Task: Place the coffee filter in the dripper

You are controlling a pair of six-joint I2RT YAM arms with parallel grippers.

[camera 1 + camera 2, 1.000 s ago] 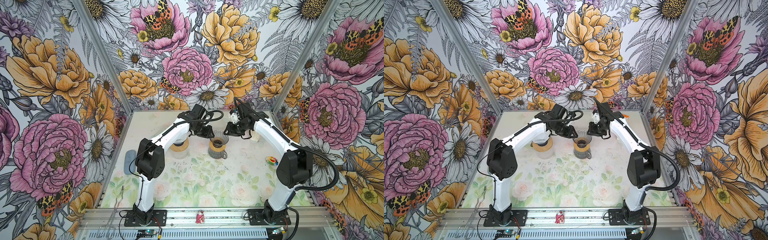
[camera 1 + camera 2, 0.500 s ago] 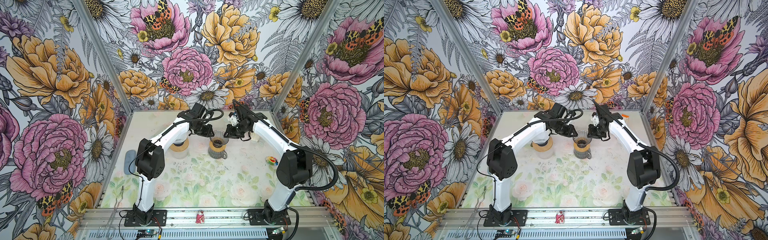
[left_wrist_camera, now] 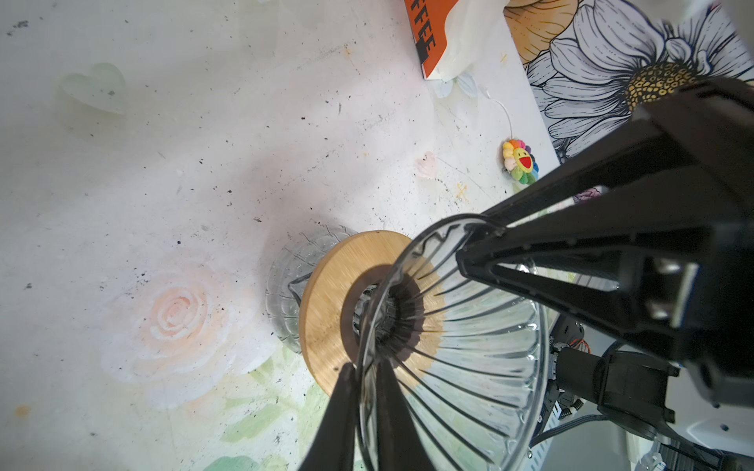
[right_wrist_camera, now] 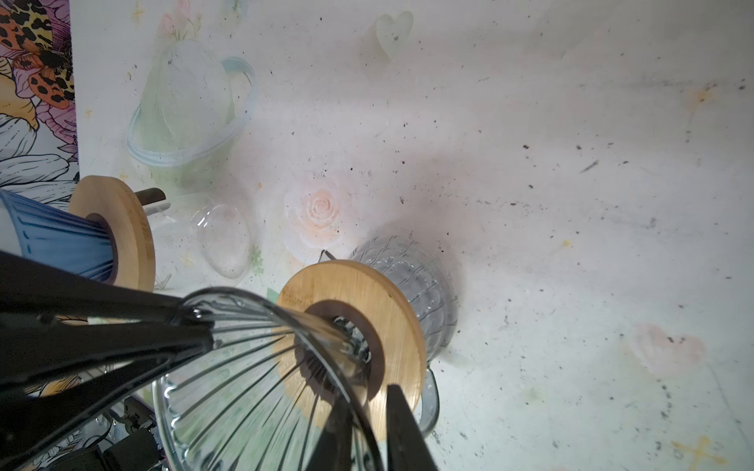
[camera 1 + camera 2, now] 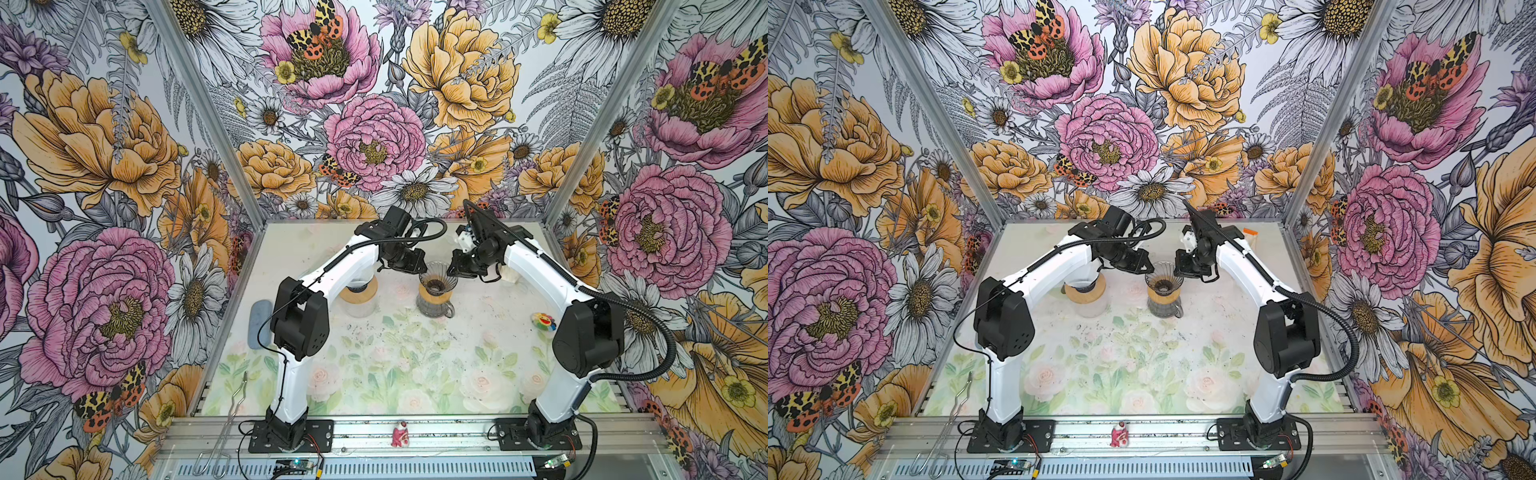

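Observation:
The dripper (image 5: 434, 282) (image 5: 1163, 282) is a clear ribbed glass cone with a wooden collar (image 3: 330, 306), standing on a glass carafe (image 5: 434, 307) mid-table. My left gripper (image 3: 366, 367) (image 5: 419, 272) is closing on the cone's rim, one finger inside the glass wall and one outside. At the opposite side my right gripper (image 4: 367, 397) (image 5: 453, 272) straddles the rim, its outer finger still a little off the glass. Nothing lies inside the cone (image 4: 245, 367). The coffee filter is out of view.
A second dripper on a glass vessel (image 5: 358, 293) stands just left, under my left arm. An orange-and-white packet (image 3: 434, 40) lies at the back right, a flower toy (image 5: 543, 321) right, a blue-grey pad (image 5: 259, 322) left, wire tongs (image 5: 232, 407) front left.
Both grippers have narrowed around the dripper's rim; the left has almost closed onto the glass. The right gripper has edged slightly toward the dripper. The dripper has not moved.

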